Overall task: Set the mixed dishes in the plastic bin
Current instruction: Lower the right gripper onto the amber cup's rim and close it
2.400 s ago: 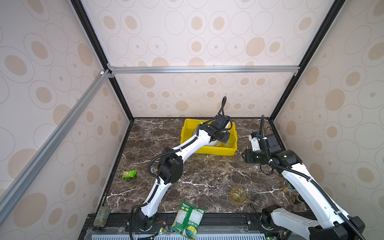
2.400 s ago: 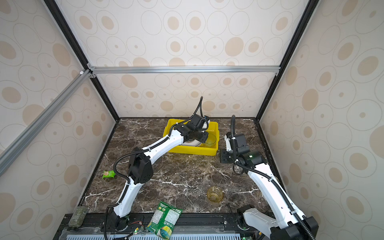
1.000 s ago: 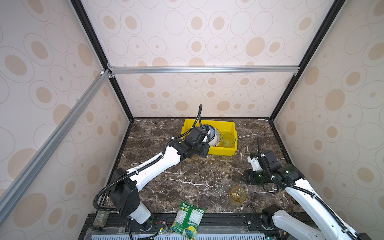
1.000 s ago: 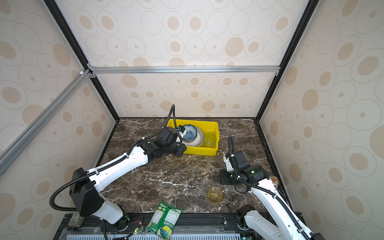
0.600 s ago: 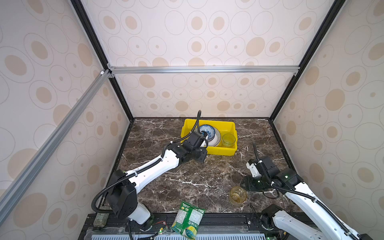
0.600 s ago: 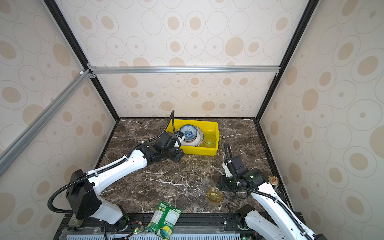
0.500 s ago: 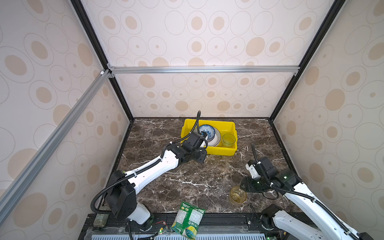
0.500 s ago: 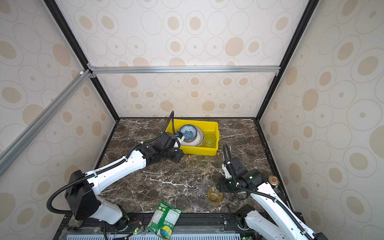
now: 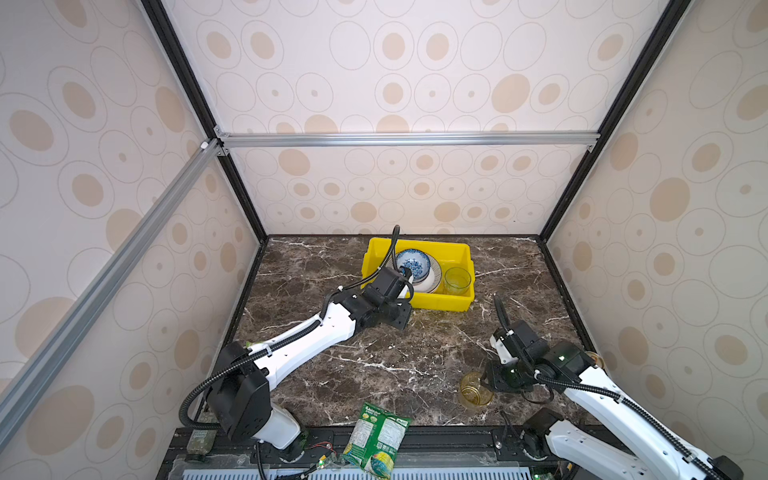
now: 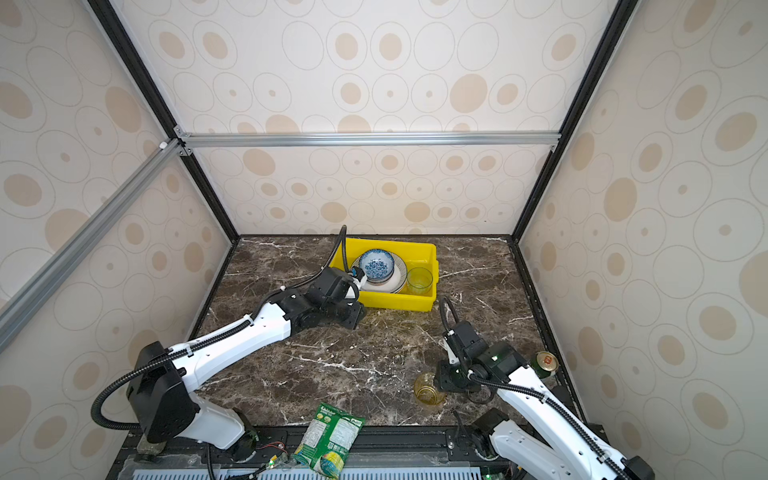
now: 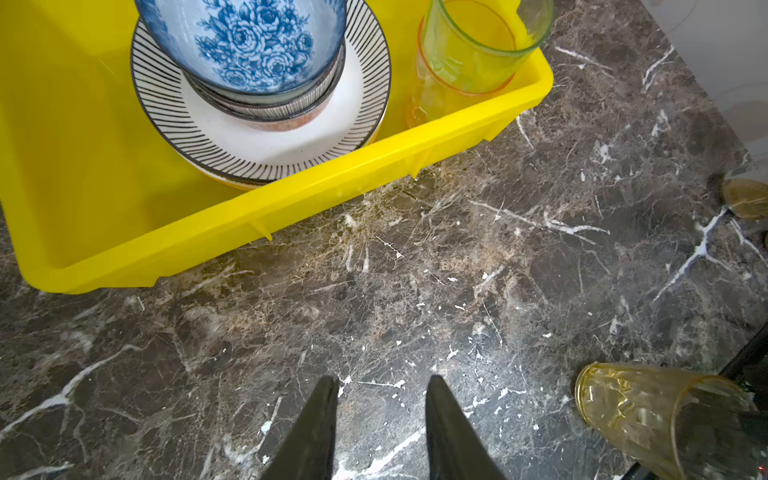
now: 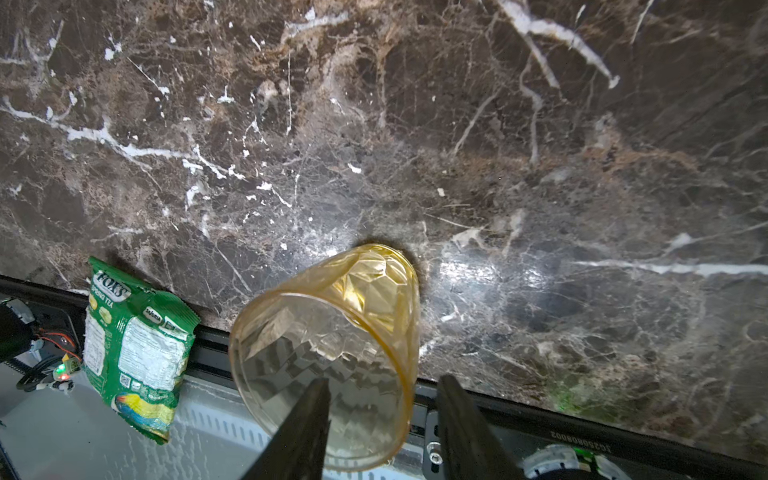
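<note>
The table (image 9: pixel 374 365) lies bare under the left gripper (image 11: pixel 382 399). Its fingers (image 11: pixel 316 428) stand partly apart with nothing between them, and they touch nothing. A little way ahead of these fingertips runs the near wall of the yellow bin (image 11: pixel 291 208), which sits near the back wall in both top views. Inside it, a striped plate (image 11: pixel 257 145) carries a stack of bowls topped by a blue floral bowl (image 11: pixel 249 41). Beside the plate, in the bin corner toward the right arm, stands a green glass (image 11: pixel 478 41). The bin's other end shows bare yellow floor.

The right gripper (image 12: pixel 384 399) is low at the front of the table, its fingers (image 12: pixel 309 424) parted far wider than a glass wall. An amber tumbler (image 12: pixel 332 324) stands mouth up on the table at their tips. One fingertip lies over its mouth and the other outside its wall, so one side of the rim falls between them. Whether either finger touches the tumbler cannot be told, and nothing is clamped.

The tumbler's base is close to the table's front edge. Past the tumbler from those fingers, a green packet (image 12: pixel 137 340) hangs over that same edge. Between the two grippers the table is open marble. A can (image 10: pixel 546 363) stands beside the right arm, at the side wall.
</note>
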Controlling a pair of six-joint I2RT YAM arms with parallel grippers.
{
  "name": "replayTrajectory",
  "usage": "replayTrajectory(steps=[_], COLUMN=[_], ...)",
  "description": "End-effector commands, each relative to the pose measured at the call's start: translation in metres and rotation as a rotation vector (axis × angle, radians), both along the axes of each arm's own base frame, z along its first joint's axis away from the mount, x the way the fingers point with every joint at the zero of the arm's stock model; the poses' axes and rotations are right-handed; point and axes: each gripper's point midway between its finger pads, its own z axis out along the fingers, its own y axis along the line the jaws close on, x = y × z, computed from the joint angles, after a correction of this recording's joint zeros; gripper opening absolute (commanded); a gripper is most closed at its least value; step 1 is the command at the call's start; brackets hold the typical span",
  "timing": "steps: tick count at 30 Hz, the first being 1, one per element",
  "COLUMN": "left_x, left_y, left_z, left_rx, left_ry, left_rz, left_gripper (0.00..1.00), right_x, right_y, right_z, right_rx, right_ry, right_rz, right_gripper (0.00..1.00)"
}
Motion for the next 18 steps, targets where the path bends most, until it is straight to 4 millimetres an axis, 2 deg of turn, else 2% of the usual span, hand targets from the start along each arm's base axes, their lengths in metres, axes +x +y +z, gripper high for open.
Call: replayTrajectory(steps=[1, 18], left_x=[0.001, 0.0], left_y=[0.002, 0.003], left_z=[0.014, 0.002], left_rx=[-0.037, -0.027], left_ry=[-0.022, 0.003], left_rz=[0.015, 0.02], left_gripper=[0.36, 0.36], right_x=[-0.002, 0.002], right_y=[-0.002, -0.002], right_z=[-0.005, -0.019], right_rx=[-0.026, -0.078], right_ry=[0.013, 0.033], right_rz=[-0.008, -0.016], right_gripper=[0.45, 0.36])
